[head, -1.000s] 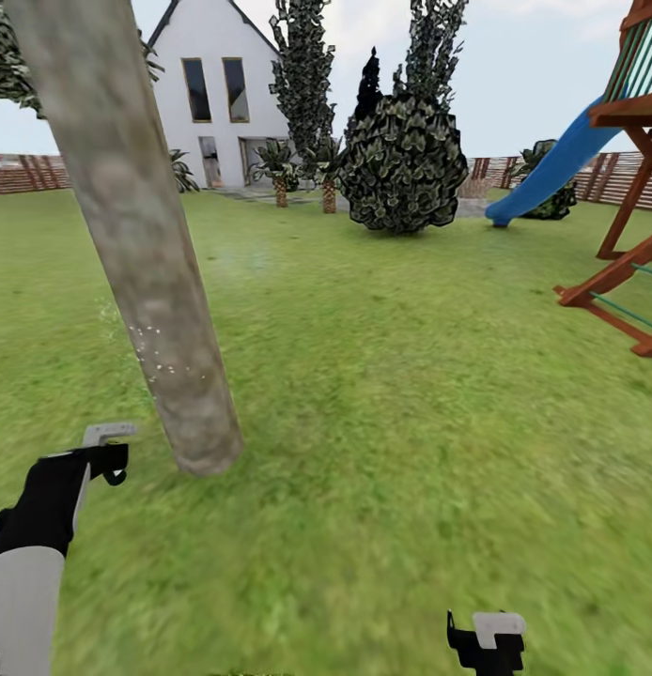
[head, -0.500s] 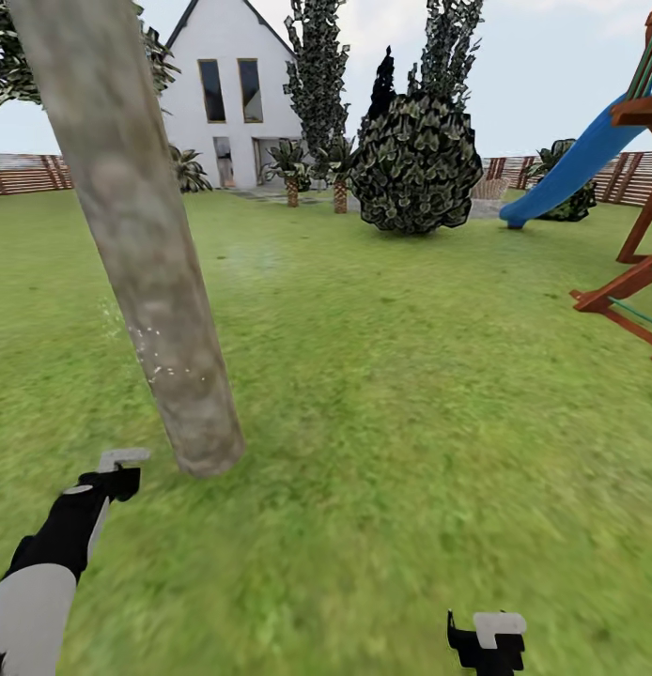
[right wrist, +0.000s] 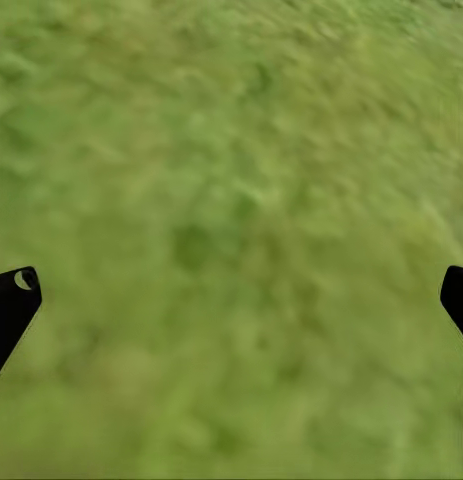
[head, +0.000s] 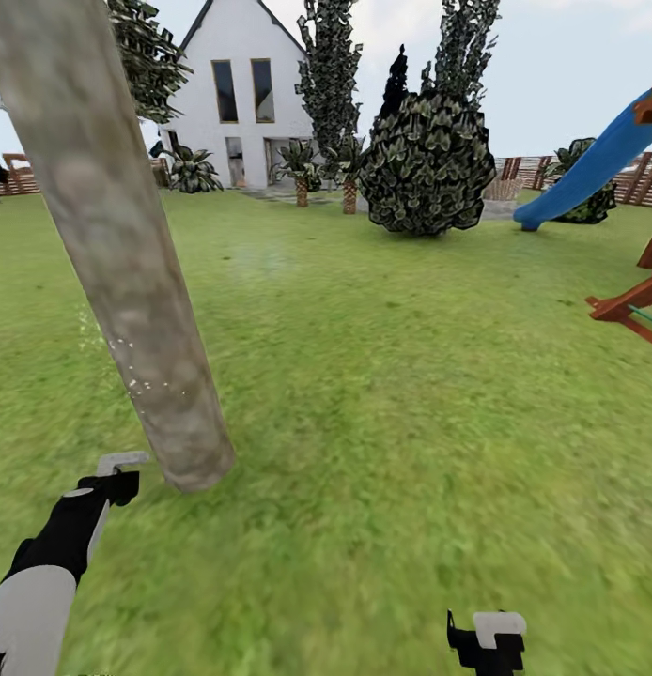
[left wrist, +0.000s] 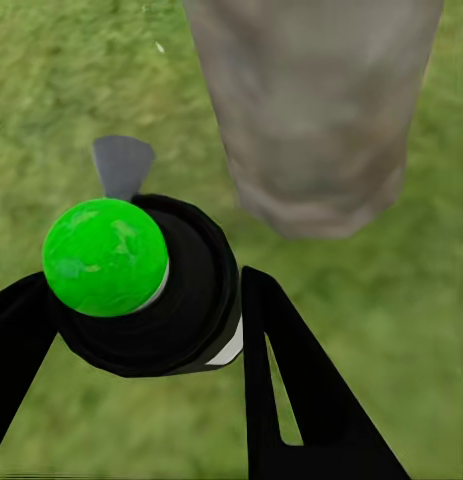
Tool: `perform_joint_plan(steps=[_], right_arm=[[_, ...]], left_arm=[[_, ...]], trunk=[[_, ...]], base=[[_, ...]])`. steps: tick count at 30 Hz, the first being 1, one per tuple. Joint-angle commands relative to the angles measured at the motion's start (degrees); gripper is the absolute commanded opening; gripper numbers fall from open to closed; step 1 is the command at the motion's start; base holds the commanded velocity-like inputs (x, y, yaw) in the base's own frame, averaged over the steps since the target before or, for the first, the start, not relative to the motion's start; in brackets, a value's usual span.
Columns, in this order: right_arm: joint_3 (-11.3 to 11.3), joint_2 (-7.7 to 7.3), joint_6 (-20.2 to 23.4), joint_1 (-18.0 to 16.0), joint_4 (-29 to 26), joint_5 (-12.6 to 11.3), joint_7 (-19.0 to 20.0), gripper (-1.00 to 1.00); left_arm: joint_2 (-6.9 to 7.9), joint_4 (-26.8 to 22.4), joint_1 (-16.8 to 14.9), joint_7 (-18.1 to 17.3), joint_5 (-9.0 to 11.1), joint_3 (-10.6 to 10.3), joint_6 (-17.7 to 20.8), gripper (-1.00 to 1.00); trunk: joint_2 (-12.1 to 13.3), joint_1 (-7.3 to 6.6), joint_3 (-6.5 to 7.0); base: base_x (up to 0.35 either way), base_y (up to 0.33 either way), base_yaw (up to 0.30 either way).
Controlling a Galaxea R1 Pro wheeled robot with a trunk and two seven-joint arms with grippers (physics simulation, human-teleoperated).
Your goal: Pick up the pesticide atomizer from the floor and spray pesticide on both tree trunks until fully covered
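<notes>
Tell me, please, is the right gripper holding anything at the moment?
No: in the right wrist view the right gripper has its fingertips spread wide apart with just grass between them.

White house (head: pixel 234 103) beyond a round dark shrub (head: pixel 424 164); blue slide (head: pixel 589 169) and wooden play frame (head: pixel 636 300) at right

The near tree trunk (head: pixel 129 272) is pale grey-brown with mottled tan patches and white specks. The lawn (head: pixel 411 376) is green, the far house (head: pixel 237 94) white, the slide (head: pixel 589 174) at right blue.
</notes>
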Motion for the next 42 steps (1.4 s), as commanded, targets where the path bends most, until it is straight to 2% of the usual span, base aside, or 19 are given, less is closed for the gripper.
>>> perform_joint_plan(steps=[1, 6, 12, 18, 23, 27, 29, 31, 35, 42], right_arm=[[0.0, 0.00, 0.0, 0.0, 0.0, 0.0, 0.0, 1.00], [0.0, 0.00, 0.0, 0.0, 0.0, 0.0, 0.0, 1.00], [0.0, 0.00, 0.0, 0.0, 0.0, 0.0, 0.0, 1.00], [0.0, -0.08, 0.0, 0.0, 0.0, 0.0, -0.1, 1.00], [0.0, -0.09, 0.0, 0.0, 0.0, 0.0, -0.1, 1.00], [0.0, -0.09, 0.0, 0.0, 0.0, 0.0, -0.1, 1.00], [0.0, -0.09, 0.0, 0.0, 0.0, 0.0, -0.1, 1.00], [0.0, -0.09, 0.0, 0.0, 0.0, 0.0, -0.1, 1.00], [0.0, -0.09, 0.0, 0.0, 0.0, 0.0, -0.1, 1.00], [0.0, -0.03, 0.0, 0.0, 0.0, 0.0, -0.1, 1.00]], left_arm=[[0.00, 0.0, 0.0, 0.0, 0.0, 0.0, 0.0, -1.00], [0.06, 0.1, 0.0, 0.3, -0.1, 1.4, -0.2, -1.00], [-0.26, 1.3, 0.0, 0.3, -0.1, 1.4, -0.3, -1.00], [0.09, 1.3, 0.0, 0.1, -0.5, 0.9, 0.2, -1.00], [1.16, 1.4, 0.0, -0.2, -0.6, 0.8, 1.0, -1.00], [2.37, 1.4, 0.0, -0.2, -0.6, 0.9, 3.6, -1.00], [3.65, 1.4, 0.0, -0.2, -0.6, 0.8, 4.4, -1.00], [4.14, 1.4, 0.1, -0.4, -0.5, 0.7, 4.5, -1.00], [4.17, 1.4, 0.4, -0.6, -0.4, 0.7, 4.6, -1.00], [2.98, 1.4, 0.5, -0.7, -0.2, 0.9, 3.8, -1.00]], trunk=[[0.0, 0.00, 0.00], [0.0, 0.00, 0.00], [0.0, 0.00, 0.00], [0.0, 0.00, 0.00], [0.0, 0.00, 0.00], [0.0, 0.00, 0.00], [0.0, 0.00, 0.00], [0.0, 0.00, 0.00], [0.0, 0.00, 0.00], [0.0, 0.00, 0.00]], base=[[0.169, -0.228, 0.273], [0.176, -0.231, 0.276], [0.186, -0.231, 0.274], [0.187, -0.231, 0.043], [0.186, -0.231, 0.000], [0.186, -0.231, 0.096], [0.186, -0.231, 0.259], [0.155, -0.238, 0.272], [-0.044, -0.258, 0.276], [-0.072, -0.081, 0.277]])
